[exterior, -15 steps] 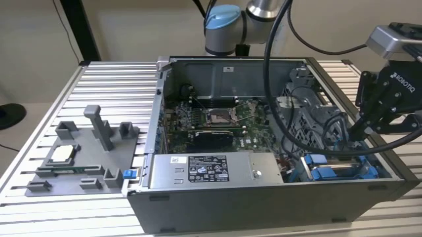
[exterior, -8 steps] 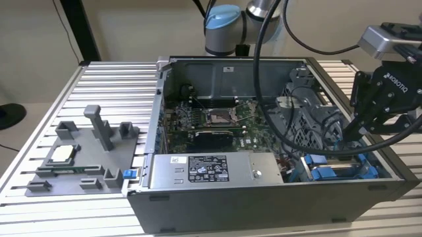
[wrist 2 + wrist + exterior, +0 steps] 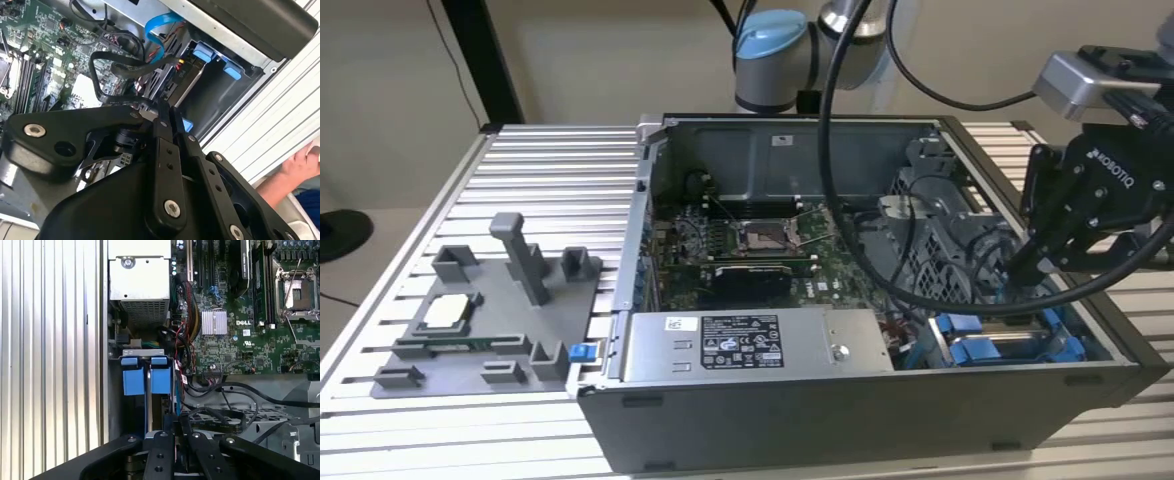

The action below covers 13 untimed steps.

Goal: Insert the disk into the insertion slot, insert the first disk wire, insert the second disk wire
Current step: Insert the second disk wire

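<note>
Disk [image 3: 160, 381] sits in the slot [image 3: 142, 354] — jaws pinched shut on a black wire [image 3: 120, 100], seemingly to plug it in.

— How's the light on your end?
— In the exterior view I get soft, even room light, rather dim. The table [image 3: 520, 165] slats carry a pale sheen, and the inside of the computer case [image 3: 761, 165] lies in shadow.
— And the wrist cameras?
— In the second wrist view the slats burn almost white, and the pincer [image 3: 167, 112] is a black, soft-edged mass close to the lens. In the first wrist view I see glare on the pale metal box [image 3: 140, 270].
</note>
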### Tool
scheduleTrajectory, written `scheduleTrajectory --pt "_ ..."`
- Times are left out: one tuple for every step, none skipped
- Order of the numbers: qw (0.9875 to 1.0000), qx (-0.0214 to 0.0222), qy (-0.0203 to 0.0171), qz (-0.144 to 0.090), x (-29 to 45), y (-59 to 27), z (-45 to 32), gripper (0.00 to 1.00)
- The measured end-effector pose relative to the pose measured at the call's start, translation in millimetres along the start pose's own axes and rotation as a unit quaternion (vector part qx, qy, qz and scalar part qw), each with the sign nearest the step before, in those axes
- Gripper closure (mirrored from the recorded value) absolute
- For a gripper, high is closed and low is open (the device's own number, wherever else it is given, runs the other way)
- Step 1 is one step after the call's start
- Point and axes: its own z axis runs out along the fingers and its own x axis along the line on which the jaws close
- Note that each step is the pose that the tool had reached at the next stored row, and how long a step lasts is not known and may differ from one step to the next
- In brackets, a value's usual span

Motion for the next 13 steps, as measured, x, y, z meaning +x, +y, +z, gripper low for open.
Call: scheduleTrajectory --pt "1.0000 0.0000 0.0000 0.000 0.1 0.6 0.1 1.00" --pt "1.0000 0.0001 0.0000 0.000 0.1 1.1 0.2 1.00" --pt "1.0000 0.0001 0.0000 0.000 0.1 1.7 0.2 1.00" --pt "1.0000 0.0001 0.0000 0.000 0.1 2.2 0.2 1.00" --pt "1.0000 0.0001 0.0000 0.000 0.1 2.7 0.3 1.00" --pt "1.0000 0.0002 0.0000 0.000 0.2 3.2 0.4 1.00" --pt "1.0000 0.0002 0.0000 0.000 0.2 3.7 0.5 1.00" --pt "1.0000 0.0002 0.0000 0.000 0.2 4.1 0.5 1.00" --pt "1.0000 0.0002 0.0000 0.000 0.2 4.6 0.6 1.00" --pt "1.0000 0.0003 0.0000 0.000 0.3 5.1 0.7 1.00" --pt "1.0000 0.0003 0.0000 0.000 0.3 5.5 0.7 1.00" --pt "1.0000 0.0003 0.0000 0.000 0.3 5.9 0.7 1.00" --pt "1.0000 0.0003 0.0000 0.000 0.3 6.3 0.8 1.00"
